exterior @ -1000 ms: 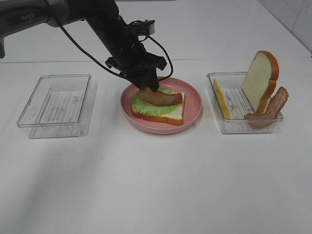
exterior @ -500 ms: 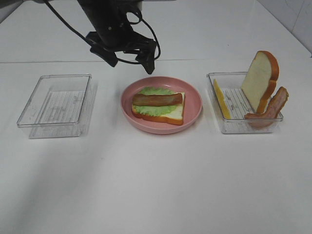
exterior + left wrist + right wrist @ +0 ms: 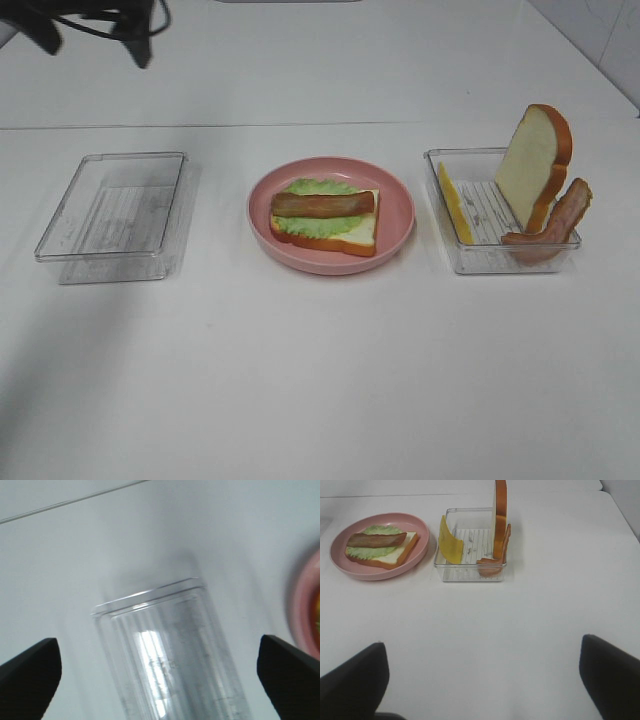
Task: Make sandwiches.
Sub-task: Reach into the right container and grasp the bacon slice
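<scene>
Fingers [image 3: 30, 680] of my left gripper [image 3: 160, 677] are spread wide and hold nothing; my right gripper [image 3: 482, 677] is spread just as wide, also bare. My half-built sandwich sits mid-surface: a white bread slice with orange-brown crust [image 3: 360, 236], a ruffled green lettuce leaf [image 3: 305, 226] on it, and a brown bacon strip [image 3: 322, 204] lying across the top, all on a round pink plate [image 3: 402, 210].

Toward the right edge, near the plate but apart, a clear rectangular plastic tray [image 3: 480, 262] holds three things. A yellow cheese square [image 3: 452, 205] leans on its plate-side wall, a second bread slice [image 3: 535, 160] stands upright, and a second bacon strip [image 3: 560, 215] leans beside it. That upright slice is the tallest thing near the plate.

Toward the left edge lies a matching clear tray [image 3: 110, 268]; my left gripper hangs high by the far left corner, well apart from the plate. The white table [image 3: 320, 380] runs bare along its near edge.
</scene>
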{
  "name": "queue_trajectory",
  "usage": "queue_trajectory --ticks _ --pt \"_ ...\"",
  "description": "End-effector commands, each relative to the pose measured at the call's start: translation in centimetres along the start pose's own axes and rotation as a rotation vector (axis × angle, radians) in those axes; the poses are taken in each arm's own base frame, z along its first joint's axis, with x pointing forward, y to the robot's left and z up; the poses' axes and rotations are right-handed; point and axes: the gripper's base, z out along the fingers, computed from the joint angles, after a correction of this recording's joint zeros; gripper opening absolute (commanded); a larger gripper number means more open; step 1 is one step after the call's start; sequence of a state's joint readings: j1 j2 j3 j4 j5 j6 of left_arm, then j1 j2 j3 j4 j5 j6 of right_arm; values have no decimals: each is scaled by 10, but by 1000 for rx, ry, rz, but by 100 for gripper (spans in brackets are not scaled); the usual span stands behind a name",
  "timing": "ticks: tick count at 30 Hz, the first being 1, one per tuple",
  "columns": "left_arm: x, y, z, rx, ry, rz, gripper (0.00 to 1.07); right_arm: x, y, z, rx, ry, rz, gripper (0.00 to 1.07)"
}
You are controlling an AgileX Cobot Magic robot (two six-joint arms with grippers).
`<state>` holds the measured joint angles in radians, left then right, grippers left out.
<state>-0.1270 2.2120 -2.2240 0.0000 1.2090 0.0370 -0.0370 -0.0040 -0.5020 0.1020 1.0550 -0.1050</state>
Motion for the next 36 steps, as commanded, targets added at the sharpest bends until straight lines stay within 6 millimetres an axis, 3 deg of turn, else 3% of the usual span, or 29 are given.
queue_trajectory --ticks 1,2,3,4,8,13,14,16,17,19,20,22,23,24,25,26,27,28,29,32,33,35,36 --pt "17 51 -3 -24 90 -111 102 2 0 -2 6 -24 -12 98" --pt "17 51 -3 -24 90 -111 102 2 0 -2 6 -24 -12 98" --pt "25 71 -6 -14 105 -163 102 2 0 -2 6 -24 -12 98" --pt "30 76 -5 -6 119 -175 102 2 0 -2 6 -24 -12 98" --pt "43 82 -14 -10 147 -178 102 2 0 -2 6 -24 -12 98" --pt "66 69 -40 -9 115 -169 99 2 0 -2 6 -24 -12 98" --pt "78 61 -59 -13 65 -153 98 2 0 -2 6 -24 -12 98" --pt "87 58 -68 -15 44 -148 98 2 0 -2 6 -24 -12 98" --pt "108 48 -82 -13 28 -136 98 2 0 -2 6 -24 -12 98" --pt "118 45 -93 -15 3 -132 98 2 0 -2 6 -24 -12 98" --pt "143 38 -107 -17 -25 -128 98 2 0 -2 6 -24 -12 98" --pt "154 34 -118 -20 -55 -126 98 2 0 -2 6 -24 -12 98" --pt "180 29 -133 -26 -91 -125 98 2 0 -2 6 -24 -12 98" --pt "180 29 -133 -26 -91 -125 98 2 0 -2 6 -24 -12 98" --pt "209 23 -149 -31 -132 -123 98 2 0 -2 6 -24 -12 98" --pt "222 21 -152 -33 -140 -122 98 2 0 -2 6 -24 -12 98" --pt "222 21 -152 -33 -140 -122 98 2 0 -2 6 -24 -12 98" --pt "248 15 -164 -37 -176 -120 98 2 0 -2 6 -24 -12 98" --pt "248 15 -164 -37 -176 -120 98 2 0 -2 6 -24 -12 98" --pt "310 4 -188 -56 -296 -109 98 2 0 -2 6 -24 -12 98" --pt "310 4 -188 -56 -296 -109 98 2 0 -2 6 -24 -12 98" --pt "340 -2 -193 -63 -352 -103 98 2 0 -2 6 -24 -12 98" --pt "340 -2 -193 -63 -352 -103 98 2 0 -2 6 -24 -12 98"
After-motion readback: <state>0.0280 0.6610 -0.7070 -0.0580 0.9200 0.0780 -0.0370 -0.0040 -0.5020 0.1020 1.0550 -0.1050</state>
